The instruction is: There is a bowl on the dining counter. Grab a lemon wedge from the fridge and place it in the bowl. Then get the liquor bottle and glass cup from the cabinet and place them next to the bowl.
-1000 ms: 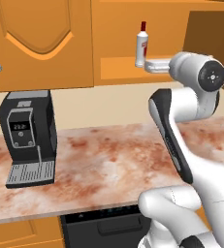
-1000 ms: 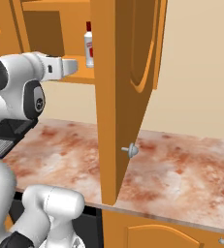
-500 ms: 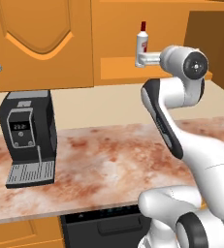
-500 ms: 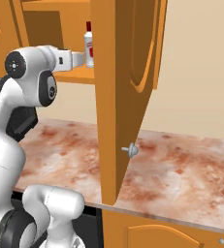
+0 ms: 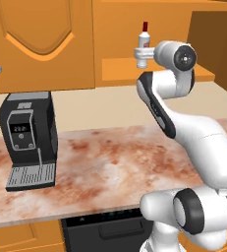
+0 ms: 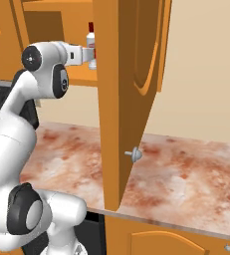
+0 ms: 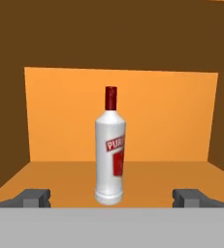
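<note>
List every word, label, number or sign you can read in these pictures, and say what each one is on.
"PUR": white letters on the red label of the liquor bottle standing upright on the cabinet shelf; the label curves out of sight, so the word is cut off.
Red panel below that label: too blurred to read.
Coffee machine display: small pale marks, too small to read.
Nothing else carries any text.

Liquor bottle (image 7: pixel 110 150) upright on cabinet shelf (image 7: pixel 60 177)

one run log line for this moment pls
phase: reaching for liquor bottle | gripper: open, fingers either side, not touching | bottle: upright on cabinet shelf | cabinet door: open
</note>
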### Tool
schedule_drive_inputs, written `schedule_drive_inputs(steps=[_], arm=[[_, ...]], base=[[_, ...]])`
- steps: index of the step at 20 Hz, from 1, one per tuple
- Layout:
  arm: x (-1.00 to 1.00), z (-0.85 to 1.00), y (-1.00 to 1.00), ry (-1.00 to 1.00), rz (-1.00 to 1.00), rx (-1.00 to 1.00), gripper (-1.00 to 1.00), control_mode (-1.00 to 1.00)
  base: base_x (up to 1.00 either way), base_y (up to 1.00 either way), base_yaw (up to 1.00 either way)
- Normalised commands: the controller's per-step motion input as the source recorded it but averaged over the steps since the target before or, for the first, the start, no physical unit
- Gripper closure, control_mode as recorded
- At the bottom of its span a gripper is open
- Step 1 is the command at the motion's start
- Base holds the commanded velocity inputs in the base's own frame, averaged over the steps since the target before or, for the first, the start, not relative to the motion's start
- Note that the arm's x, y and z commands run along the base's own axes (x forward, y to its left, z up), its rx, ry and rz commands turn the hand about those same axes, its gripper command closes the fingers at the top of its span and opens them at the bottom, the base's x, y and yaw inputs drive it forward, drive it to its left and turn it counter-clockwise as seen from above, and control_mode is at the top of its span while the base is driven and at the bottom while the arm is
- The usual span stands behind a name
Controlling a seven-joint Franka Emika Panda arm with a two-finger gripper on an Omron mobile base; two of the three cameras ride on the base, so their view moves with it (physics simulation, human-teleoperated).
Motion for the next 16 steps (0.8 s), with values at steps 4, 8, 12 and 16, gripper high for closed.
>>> schedule_drive_inputs(steps=[4,8,12,16], arm=[[0.54,0.00,0.00,0.00,0.00,0.00,-1.00,-1.00],[0.36,0.00,0.00,0.01,0.00,0.00,-1.00,-1.00],[0.31,0.00,0.00,0.00,0.00,0.00,-1.00,-1.00],[0.27,0.00,0.00,0.01,0.00,0.00,-1.00,-1.00]], base=[[0.00,0.00,0.00],[0.00,0.00,0.00],[0.00,0.00,0.00],[0.00,0.00,0.00]])
